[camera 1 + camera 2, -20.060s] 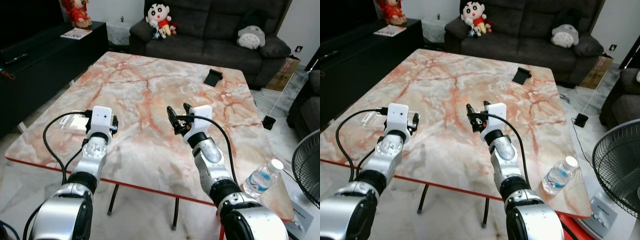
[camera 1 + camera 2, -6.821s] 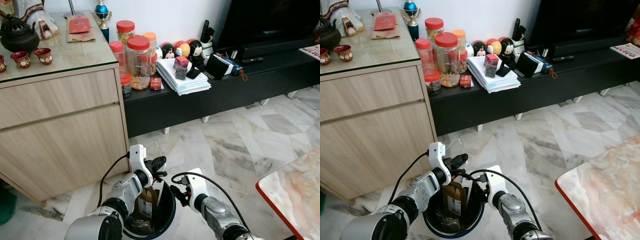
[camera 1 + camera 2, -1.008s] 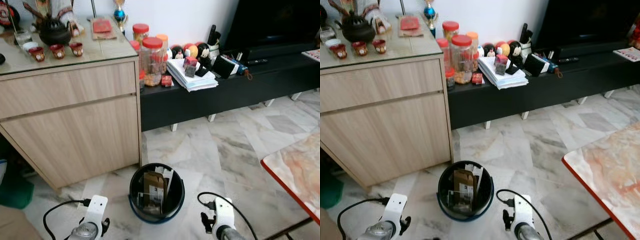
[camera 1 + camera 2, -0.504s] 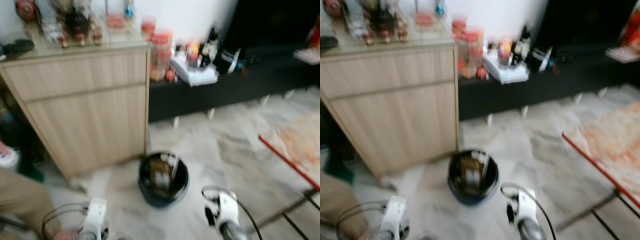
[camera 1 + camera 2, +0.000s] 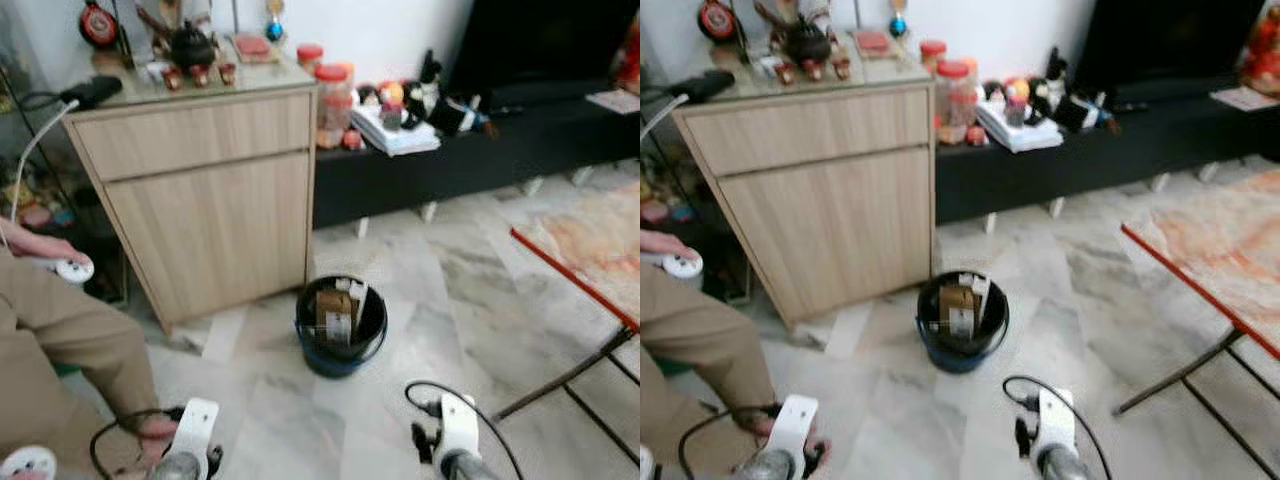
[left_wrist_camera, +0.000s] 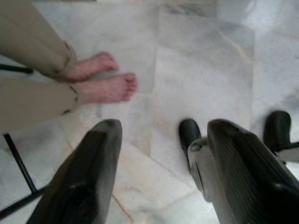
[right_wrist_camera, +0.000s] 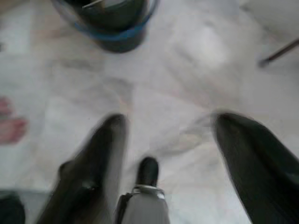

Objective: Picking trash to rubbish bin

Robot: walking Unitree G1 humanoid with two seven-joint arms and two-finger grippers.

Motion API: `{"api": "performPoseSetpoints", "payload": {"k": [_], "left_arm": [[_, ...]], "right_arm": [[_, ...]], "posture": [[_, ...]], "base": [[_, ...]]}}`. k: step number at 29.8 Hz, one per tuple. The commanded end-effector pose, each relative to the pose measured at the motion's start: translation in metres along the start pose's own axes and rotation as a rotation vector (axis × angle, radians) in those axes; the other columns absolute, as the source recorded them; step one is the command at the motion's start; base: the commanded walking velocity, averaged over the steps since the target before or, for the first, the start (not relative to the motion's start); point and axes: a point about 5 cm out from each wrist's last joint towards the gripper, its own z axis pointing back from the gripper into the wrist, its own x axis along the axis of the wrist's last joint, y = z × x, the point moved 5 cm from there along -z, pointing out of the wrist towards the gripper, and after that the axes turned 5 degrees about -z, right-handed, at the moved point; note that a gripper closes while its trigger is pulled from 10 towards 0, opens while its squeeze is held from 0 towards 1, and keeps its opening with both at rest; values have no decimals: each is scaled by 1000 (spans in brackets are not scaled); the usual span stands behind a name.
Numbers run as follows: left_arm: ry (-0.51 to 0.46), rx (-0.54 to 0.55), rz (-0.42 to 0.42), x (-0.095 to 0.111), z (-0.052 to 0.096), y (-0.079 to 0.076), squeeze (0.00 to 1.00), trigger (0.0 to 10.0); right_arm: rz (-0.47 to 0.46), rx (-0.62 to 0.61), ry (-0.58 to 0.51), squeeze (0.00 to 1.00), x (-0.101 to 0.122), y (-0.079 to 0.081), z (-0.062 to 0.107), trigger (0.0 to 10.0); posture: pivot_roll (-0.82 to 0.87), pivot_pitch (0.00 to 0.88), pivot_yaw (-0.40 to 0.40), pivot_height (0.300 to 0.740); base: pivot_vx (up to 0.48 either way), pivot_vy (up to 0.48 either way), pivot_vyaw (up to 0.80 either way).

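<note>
My left gripper (image 6: 159, 172) hangs low with its fingers spread wide and nothing between them, pointing down at pale marble floor (image 6: 201, 70). My right gripper (image 7: 168, 163) is the same: fingers wide apart, empty, aimed at the floor, with the bin's dark wall and blue rim at the far edge of its wrist view. Both arms sit at the near edge of the head views, pulled in and idle.

Outward from there, the rubbish bin (image 5: 341, 325) stands on the floor ahead of me, near the foot of the wooden cabinet (image 5: 210, 200). Trash (image 5: 335, 312), a brown carton and some pale card, stands upright inside it. Compared with a second ago the bin sits farther off and more of the room shows, so I read that as my camera backing away, not the bin shifting. The red-edged marble table (image 5: 590, 250) is at my right.

At my left is a seated person: a trouser leg (image 5: 60, 330), bare feet (image 6: 105, 79) on the floor close to my left gripper, and a hand on a white controller (image 5: 68, 268).

I judge the drop finished. Next I would turn for the table, keeping my left arm clear of those feet.
</note>
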Motion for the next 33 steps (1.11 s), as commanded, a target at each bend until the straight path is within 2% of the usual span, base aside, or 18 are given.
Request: {"api": "performPoseSetpoints", "payload": {"k": [1,15,33], "left_arm": [[4,-5,-5,-1,0,-3,0,10000],[-19,-13,19,3,0,-4,0,10000],[-14,-10,25,2,0,-4,0,10000]], "right_arm": [[-1,-2,-11,0,5,-1,-1,10000],[-14,6,-16,0,5,0,-1,10000],[-13,15,-12,0,4,2,0,10000]], "posture": [[92,42,-90,740],[86,54,-89,740],[84,53,-85,740]], "base": [[0,0,0],[0,0,0],[0,0,-786]]}}
